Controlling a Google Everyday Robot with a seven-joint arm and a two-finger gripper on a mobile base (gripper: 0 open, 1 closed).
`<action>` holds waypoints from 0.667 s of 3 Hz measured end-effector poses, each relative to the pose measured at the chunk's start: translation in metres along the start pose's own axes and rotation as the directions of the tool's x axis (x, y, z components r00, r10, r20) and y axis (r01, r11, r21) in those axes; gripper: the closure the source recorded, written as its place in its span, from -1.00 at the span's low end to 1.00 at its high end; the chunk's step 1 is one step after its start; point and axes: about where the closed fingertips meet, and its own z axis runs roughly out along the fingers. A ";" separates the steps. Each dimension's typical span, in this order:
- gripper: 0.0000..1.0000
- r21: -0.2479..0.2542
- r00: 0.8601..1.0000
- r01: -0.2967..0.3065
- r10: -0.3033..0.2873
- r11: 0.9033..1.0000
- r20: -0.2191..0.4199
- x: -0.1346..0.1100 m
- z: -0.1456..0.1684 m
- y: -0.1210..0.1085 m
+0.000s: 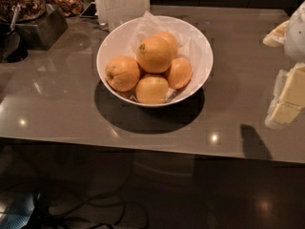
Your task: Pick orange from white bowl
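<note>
We see the orange topping the pile in the white bowl. The gripper sits at the three o'clock edge, with the orange toward its nine o'clock. The gripper is fully spread.

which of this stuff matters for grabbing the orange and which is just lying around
For the job: top orange, white bowl, claw at the right edge.
Just lying about: four other oranges, metal box, floor cables.

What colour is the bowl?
The bowl is white, camera view; gripper sits at the picture's right edge.
</note>
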 end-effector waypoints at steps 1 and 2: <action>-1.00 0.002 1.000 0.001 -0.001 1.000 0.001 0.000 0.000 0.000; -1.00 -0.030 0.997 0.066 -0.065 0.997 0.035 -0.019 0.012 -0.015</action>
